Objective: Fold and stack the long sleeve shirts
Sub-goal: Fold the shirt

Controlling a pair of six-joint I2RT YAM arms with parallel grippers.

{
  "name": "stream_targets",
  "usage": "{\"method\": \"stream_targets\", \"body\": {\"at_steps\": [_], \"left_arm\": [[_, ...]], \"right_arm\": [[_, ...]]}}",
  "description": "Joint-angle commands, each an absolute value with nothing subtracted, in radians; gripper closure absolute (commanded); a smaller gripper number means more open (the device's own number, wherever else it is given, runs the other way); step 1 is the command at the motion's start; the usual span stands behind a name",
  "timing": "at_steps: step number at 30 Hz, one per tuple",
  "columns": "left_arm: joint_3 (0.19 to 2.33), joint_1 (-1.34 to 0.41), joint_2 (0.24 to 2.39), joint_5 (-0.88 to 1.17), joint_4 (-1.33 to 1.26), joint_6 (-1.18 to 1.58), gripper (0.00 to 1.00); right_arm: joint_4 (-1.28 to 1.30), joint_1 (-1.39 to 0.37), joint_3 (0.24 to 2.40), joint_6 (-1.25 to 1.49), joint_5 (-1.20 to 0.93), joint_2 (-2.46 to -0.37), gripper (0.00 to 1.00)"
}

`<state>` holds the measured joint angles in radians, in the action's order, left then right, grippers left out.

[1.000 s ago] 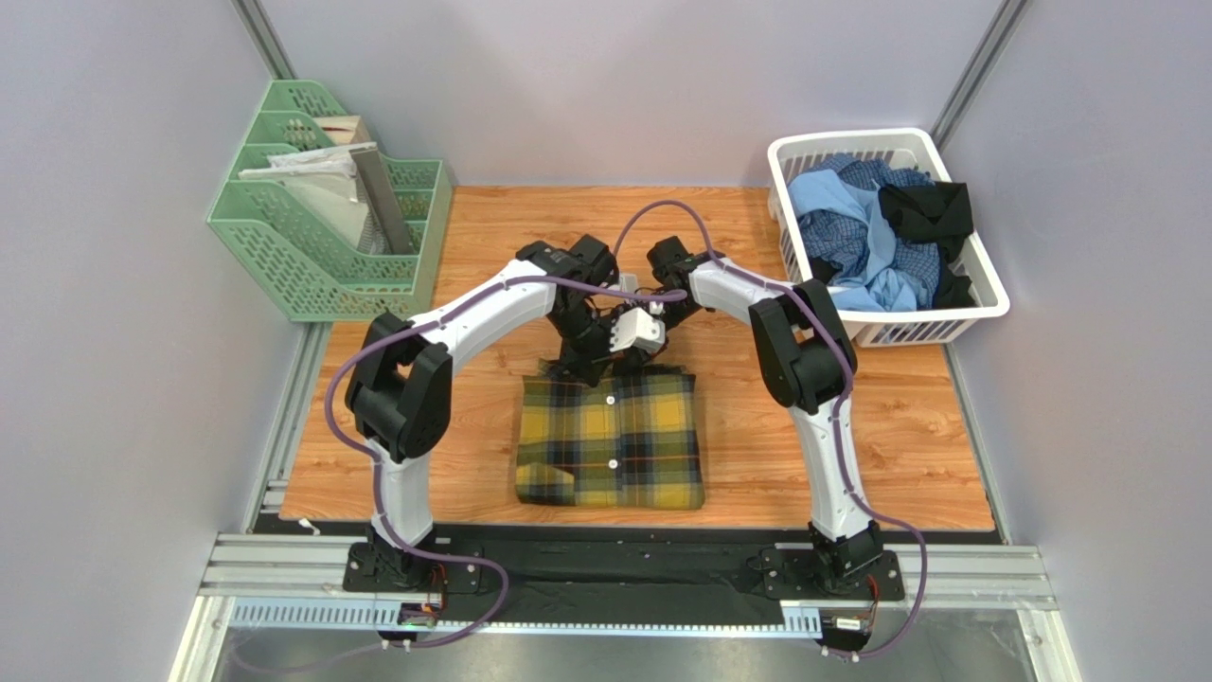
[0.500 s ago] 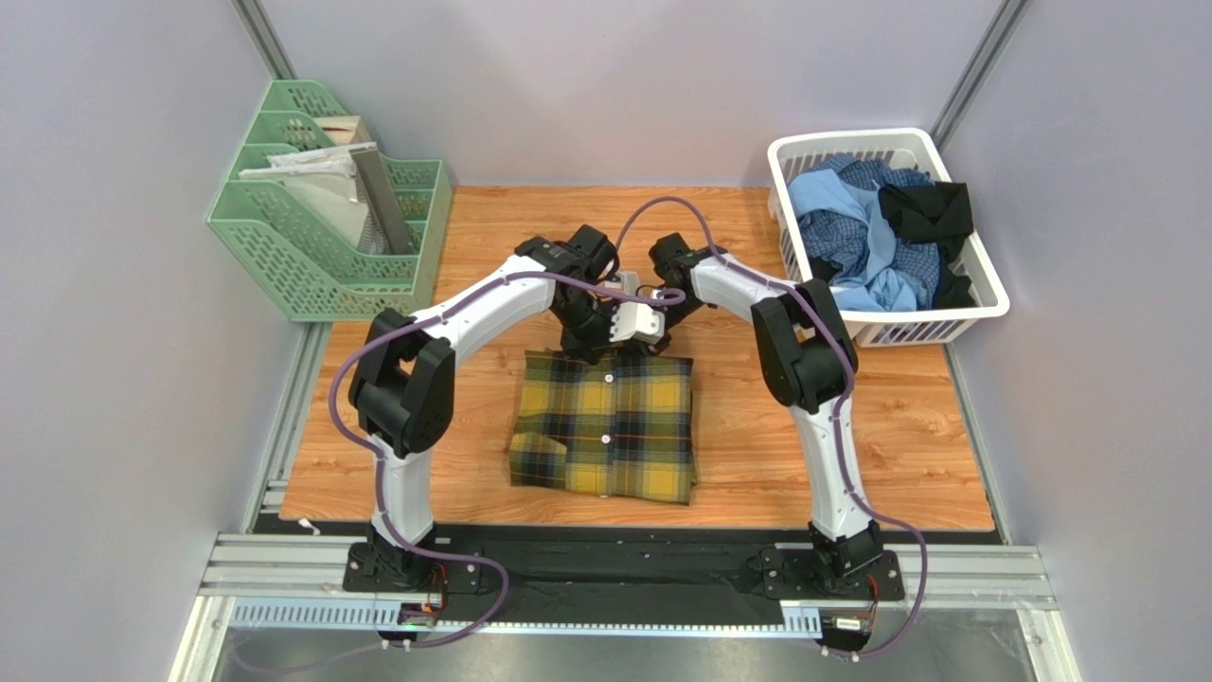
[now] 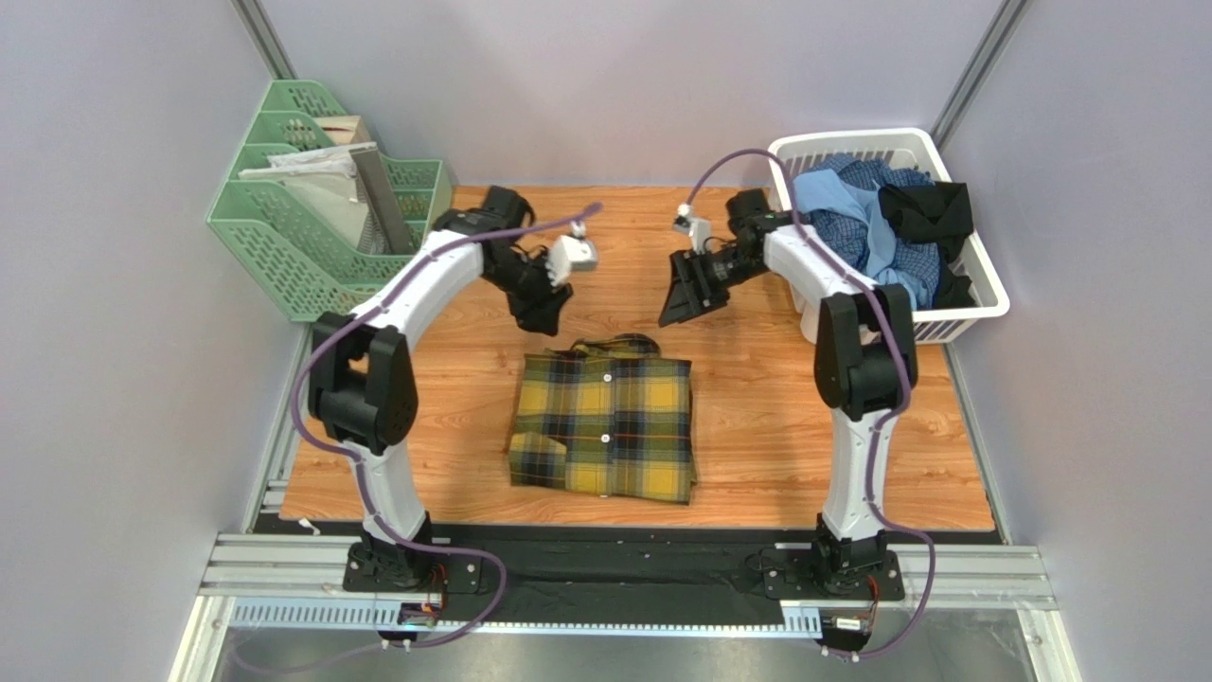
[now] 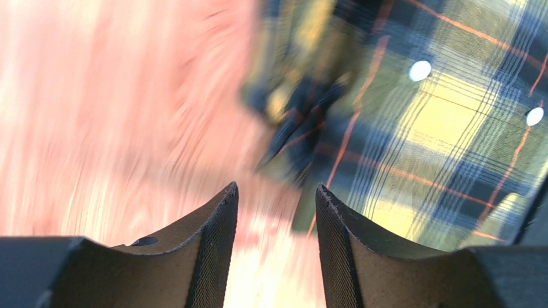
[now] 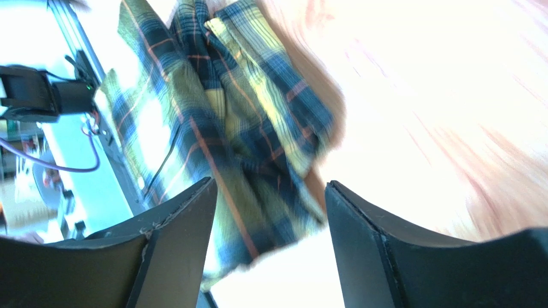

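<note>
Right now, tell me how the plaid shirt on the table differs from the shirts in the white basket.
The plaid shirt lies folded flat on the table; the basket shirts sit crumpled in a heap inside the white basket. The plaid shirt is mustard-yellow and black; the basket shirts are light blue, blue-checked and black. Both are soft cloth.

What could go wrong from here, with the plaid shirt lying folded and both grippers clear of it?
The plaid shirt has a collar edge that looks bunched and raised, so the fold may loosen. Its outline sits skewed on the table, so a stack built on it could lean. The other shirts lie tangled in the basket; the open right gripper might drag out several at once.
</note>
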<state>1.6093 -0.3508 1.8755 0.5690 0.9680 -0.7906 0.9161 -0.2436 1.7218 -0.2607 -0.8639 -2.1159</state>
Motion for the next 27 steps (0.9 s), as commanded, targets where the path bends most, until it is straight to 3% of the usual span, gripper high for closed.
{"method": "stream_targets", "body": {"at_steps": [1,13,21,24,27], "left_arm": [[1.612,-0.241,1.818,0.765,0.995,-0.655,0.45],[1.488,-0.187,1.899,0.865,0.887,-0.531,0.41],[1.425,-0.186,1.936,0.891,0.868,-0.518,0.41],[1.405,-0.186,1.936,0.903,0.858,-0.509,0.41],[1.393,-0.183,1.937,0.925,0.85,-0.499,0.42]], "right_arm": [[0.897,-0.221,1.648,-0.236,-0.905,-1.98,0.3],[0.819,-0.278,1.473,-0.284,-0.804,-1.944,0.26],[0.854,-0.284,1.428,-0.344,-0.824,-1.913,0.29],[0.853,-0.29,1.41,-0.354,-0.827,-1.899,0.33],[0.848,-0.293,1.402,-0.359,-0.824,-1.899,0.53]]}}
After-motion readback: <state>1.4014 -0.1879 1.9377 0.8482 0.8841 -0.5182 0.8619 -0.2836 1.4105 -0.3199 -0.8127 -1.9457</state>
